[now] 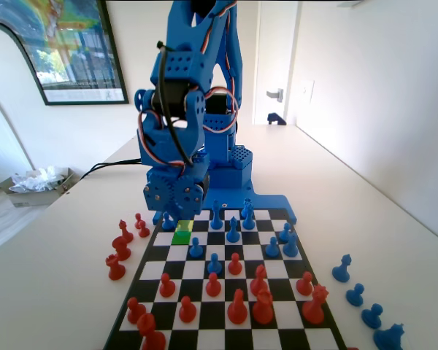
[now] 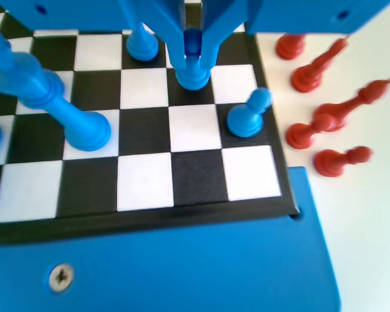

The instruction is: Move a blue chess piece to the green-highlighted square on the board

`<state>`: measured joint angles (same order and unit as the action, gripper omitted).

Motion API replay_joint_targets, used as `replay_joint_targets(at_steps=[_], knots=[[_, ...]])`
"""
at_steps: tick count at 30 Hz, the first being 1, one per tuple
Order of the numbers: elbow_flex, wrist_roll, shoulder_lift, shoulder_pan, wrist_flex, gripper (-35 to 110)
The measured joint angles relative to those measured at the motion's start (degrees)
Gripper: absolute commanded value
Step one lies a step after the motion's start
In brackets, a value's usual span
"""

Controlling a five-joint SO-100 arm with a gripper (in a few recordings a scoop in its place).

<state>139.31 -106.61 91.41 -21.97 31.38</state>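
Note:
In the wrist view my gripper is shut on the blue chess piece, a small pawn whose base is over a black-looking square of the board, one column in from the right edge. I cannot tell whether the base touches the square. In the fixed view the gripper hangs low at the far left of the board, right over the green-highlighted square. The gripper body hides the held pawn there. A paler yellow-green square lies right behind the green one.
Another blue pawn stands one square diagonally away, at the board's edge. A tall blue piece stands to the left in the wrist view. Red pieces lie off the board beside the gripper. Blue pieces stand off the right side in the fixed view.

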Motion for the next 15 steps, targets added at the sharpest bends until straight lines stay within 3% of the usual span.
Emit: replay_joint_targets(at_steps=[15], knots=[[2.11,-1.05,0.0,0.35,-3.87,6]])
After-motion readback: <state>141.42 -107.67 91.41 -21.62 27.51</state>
